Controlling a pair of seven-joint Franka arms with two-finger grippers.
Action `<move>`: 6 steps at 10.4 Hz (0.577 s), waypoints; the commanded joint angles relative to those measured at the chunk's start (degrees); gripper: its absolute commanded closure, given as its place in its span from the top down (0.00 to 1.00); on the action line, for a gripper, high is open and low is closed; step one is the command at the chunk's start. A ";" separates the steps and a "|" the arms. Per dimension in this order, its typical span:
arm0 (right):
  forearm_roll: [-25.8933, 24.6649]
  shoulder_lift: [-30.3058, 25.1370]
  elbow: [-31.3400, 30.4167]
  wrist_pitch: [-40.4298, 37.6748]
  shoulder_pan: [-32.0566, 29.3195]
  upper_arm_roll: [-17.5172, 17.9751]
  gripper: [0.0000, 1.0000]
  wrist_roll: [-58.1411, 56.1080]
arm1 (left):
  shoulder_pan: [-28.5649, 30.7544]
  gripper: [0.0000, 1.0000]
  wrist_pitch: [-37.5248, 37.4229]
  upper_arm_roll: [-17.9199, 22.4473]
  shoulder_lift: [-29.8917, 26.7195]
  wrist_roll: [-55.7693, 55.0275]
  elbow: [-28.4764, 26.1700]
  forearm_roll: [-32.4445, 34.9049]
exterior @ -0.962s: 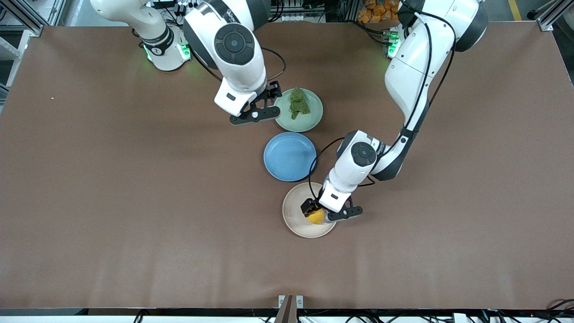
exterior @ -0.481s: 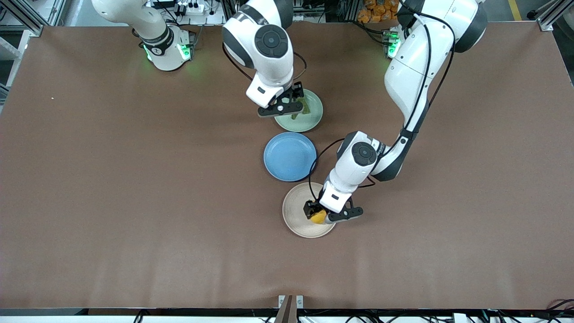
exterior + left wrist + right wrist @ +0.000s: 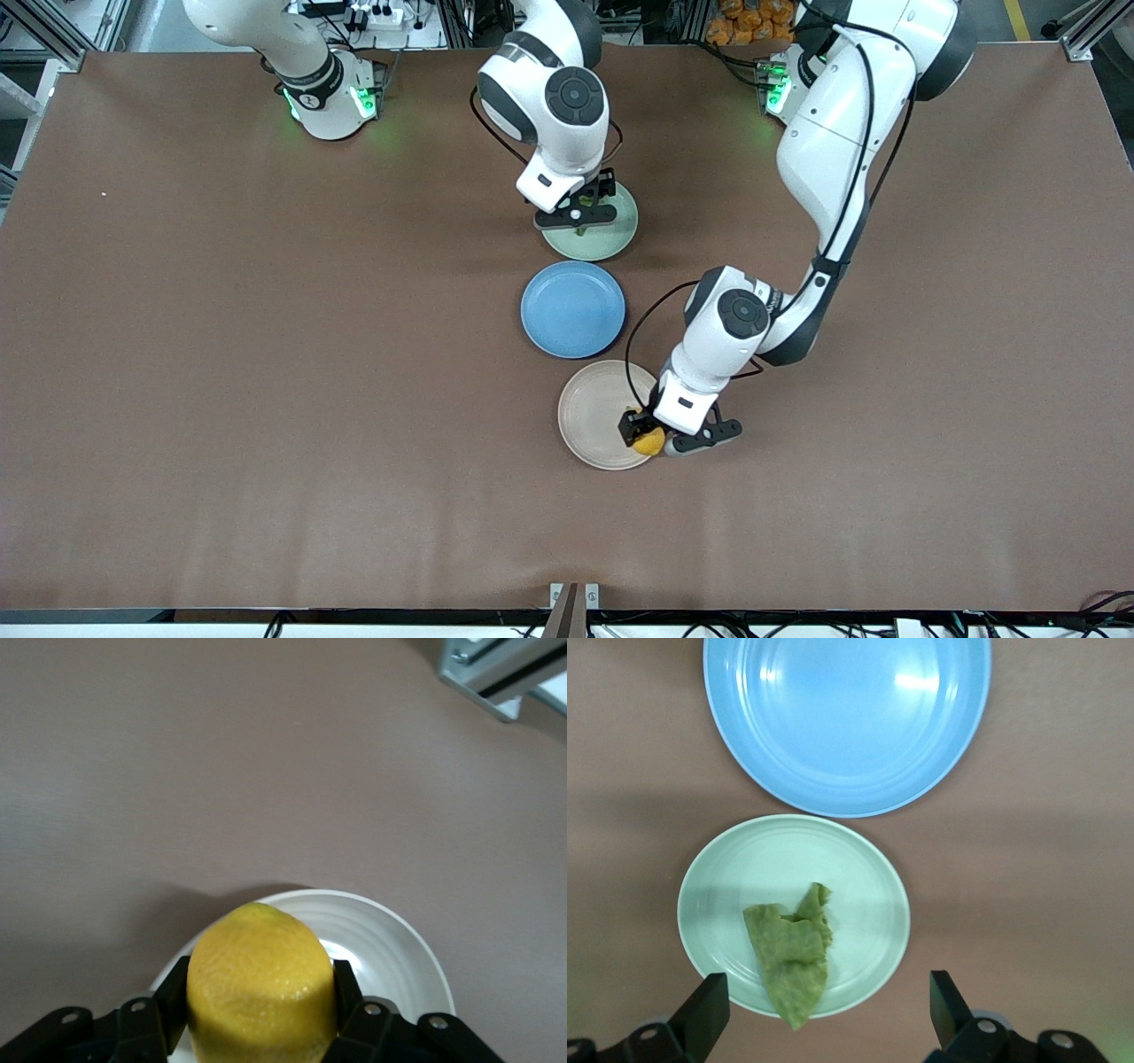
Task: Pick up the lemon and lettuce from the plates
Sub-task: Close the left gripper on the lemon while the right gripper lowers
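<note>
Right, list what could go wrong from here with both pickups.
1. The left gripper is shut on the lemon over the edge of the beige plate; the round, smooth fruit could slip out.
2. The right gripper is open over the pale green plate, but the lettuce sits off-centre between its fingers, so a close might catch only an edge of the flat leaf or scrape the plate.

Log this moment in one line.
left hand: shut on lemon, over beige plate | right hand: open over lettuce, green plate
</note>
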 commanded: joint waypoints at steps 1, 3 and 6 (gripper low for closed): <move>0.37 1.27 -1.16 1.86 2.39 -0.50 1.00 2.77 | 0.88 0.00 -8.94 0.09 -5.90 -0.86 -0.93 -0.24; 0.72 3.11 -1.16 3.87 3.54 -0.41 1.00 3.03 | 2.98 0.00 -18.94 0.00 -11.69 -0.78 -1.20 -0.33; 0.72 6.89 -1.16 7.13 5.29 -0.50 1.00 4.97 | 6.24 0.00 -26.20 0.18 -17.42 -0.16 -3.20 0.02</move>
